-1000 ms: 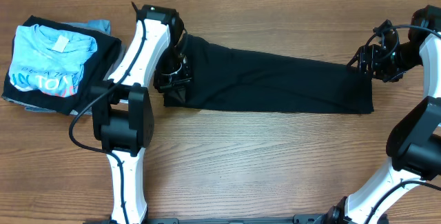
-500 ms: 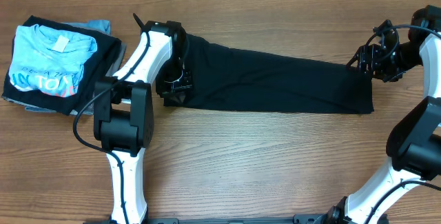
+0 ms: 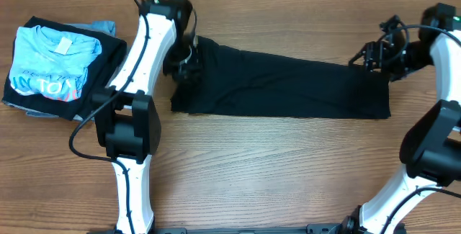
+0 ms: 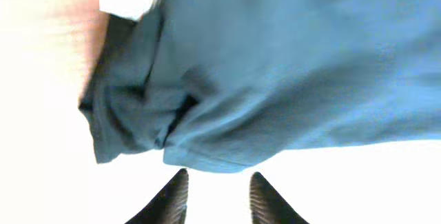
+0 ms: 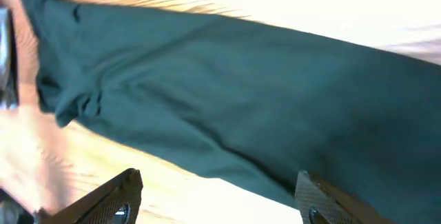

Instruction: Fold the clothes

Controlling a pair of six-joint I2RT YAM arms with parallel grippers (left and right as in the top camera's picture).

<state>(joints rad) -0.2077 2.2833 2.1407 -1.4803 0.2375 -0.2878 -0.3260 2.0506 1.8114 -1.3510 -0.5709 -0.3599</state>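
Observation:
The clothes [image 3: 288, 86] are a black T-shirt folded into a long narrow strip that lies flat across the table from left to right. My left gripper [image 3: 186, 60] hovers at the strip's left end. In the left wrist view the gripper [image 4: 219, 176] is open with nothing between its fingers, and the rumpled cloth edge [image 4: 207, 158] lies just beyond the tips. My right gripper [image 3: 369, 55] hangs at the strip's far right corner. In the right wrist view it [image 5: 217, 182] stands wide open above the fabric [image 5: 241, 93], gripping nothing.
At the far left lies a stack of folded garments: a light blue printed T-shirt [image 3: 54, 65] on top of a dark one, with a grey garment [image 3: 104, 27] showing behind. Bare wooden table [image 3: 274, 162] stretches in front of the strip.
My left gripper has opened, let go of the shirt's left end and drawn back toward the far edge. The cloth there is still rumpled. The right gripper has shifted slightly left.

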